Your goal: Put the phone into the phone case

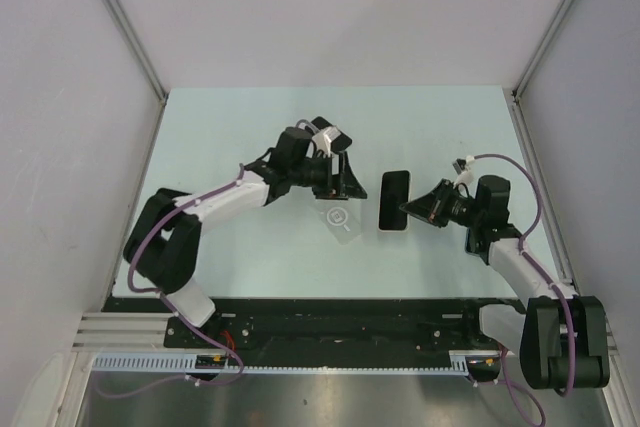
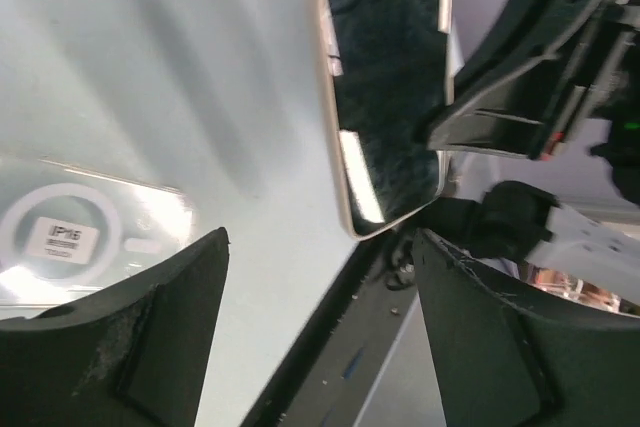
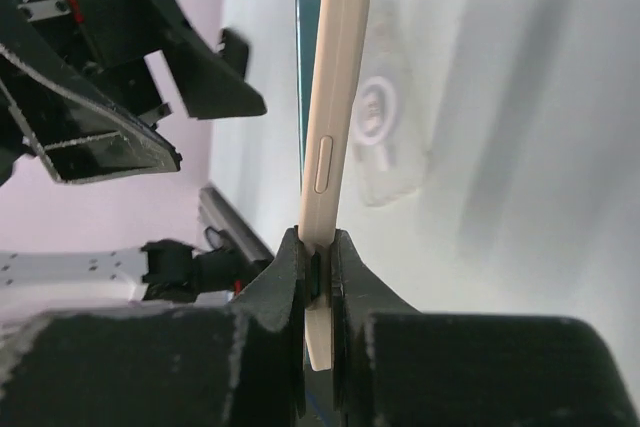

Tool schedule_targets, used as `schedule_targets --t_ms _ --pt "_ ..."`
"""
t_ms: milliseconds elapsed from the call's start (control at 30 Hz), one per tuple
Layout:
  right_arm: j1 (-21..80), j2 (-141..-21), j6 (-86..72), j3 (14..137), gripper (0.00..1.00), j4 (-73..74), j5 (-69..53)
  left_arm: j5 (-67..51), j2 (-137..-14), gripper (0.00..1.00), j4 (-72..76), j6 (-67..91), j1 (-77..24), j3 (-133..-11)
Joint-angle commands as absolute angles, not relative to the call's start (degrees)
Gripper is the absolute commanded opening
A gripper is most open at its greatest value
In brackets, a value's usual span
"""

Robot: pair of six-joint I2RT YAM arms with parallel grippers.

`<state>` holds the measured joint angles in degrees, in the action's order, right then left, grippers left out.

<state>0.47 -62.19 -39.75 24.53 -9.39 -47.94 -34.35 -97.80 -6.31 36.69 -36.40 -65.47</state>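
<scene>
Phone (image 1: 395, 201) looks stiff, slick: right jaws pinch its right edge; left jaws wide, empty, beside the likely bendy case (image 1: 340, 219)

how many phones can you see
1. The phone is pinched in the right claw, just right of the clear case. No other phone shows, and nothing looks big enough to hide one.

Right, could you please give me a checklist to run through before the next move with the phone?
1. Right gripper shut on the cream-edged, dark-screened phone: ok.
2. Left gripper open, holding nothing: ok.
3. Clear plastic phone case lying on the pale table: ok.
4. Case's open side facing up: cannot tell.
5. Phone positioned over the case: not ok, it is beside it.
</scene>
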Motion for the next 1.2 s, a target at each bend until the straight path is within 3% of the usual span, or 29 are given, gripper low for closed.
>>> schedule_targets --t_ms 0,267,633,767,800,867,900,1000,1167 --pt "4.6 -58.8 -48.7 26.9 0.00 -23.3 -54.8 -44.6 -91.7 0.80 5.0 40.2 -35.9 -59.9" --pt "9.5 -55.4 -60.1 26.5 0.00 -38.1 -54.8 -48.4 -90.4 0.77 13.4 45.5 -35.9 -56.8" --pt "11.4 -57.9 -60.7 24.9 0.06 -41.5 -55.9 -53.8 -89.6 0.65 38.0 58.7 -35.7 -50.6" --pt "11.8 -59.6 -61.0 24.5 0.10 -42.0 -57.4 -54.5 -90.1 0.43 42.7 62.0 -35.6 -49.7" --pt "11.8 -59.7 -60.9 24.4 0.14 -41.4 -57.6 -54.2 -90.0 0.31 42.6 62.0 -35.4 -49.7" --pt "11.8 -59.8 -59.7 24.4 0.22 -39.9 -58.1 -54.2 -90.4 0.22 42.5 61.9 -35.2 -49.8" --pt "11.8 -59.7 -59.1 24.4 0.33 -38.3 -58.4 -54.1 -90.5 0.15 42.4 61.9 -34.9 -49.8" --pt "11.9 -59.1 -57.5 23.9 0.48 -35.9 -60.2 -54.3 -90.9 0.02 41.9 61.9 -34.2 -49.8" --pt "12.1 -56.3 -54.1 22.5 0.53 -30.5 -60.8 -54.1 -90.8 0.00 40.8 61.5 -33.3 -51.1"
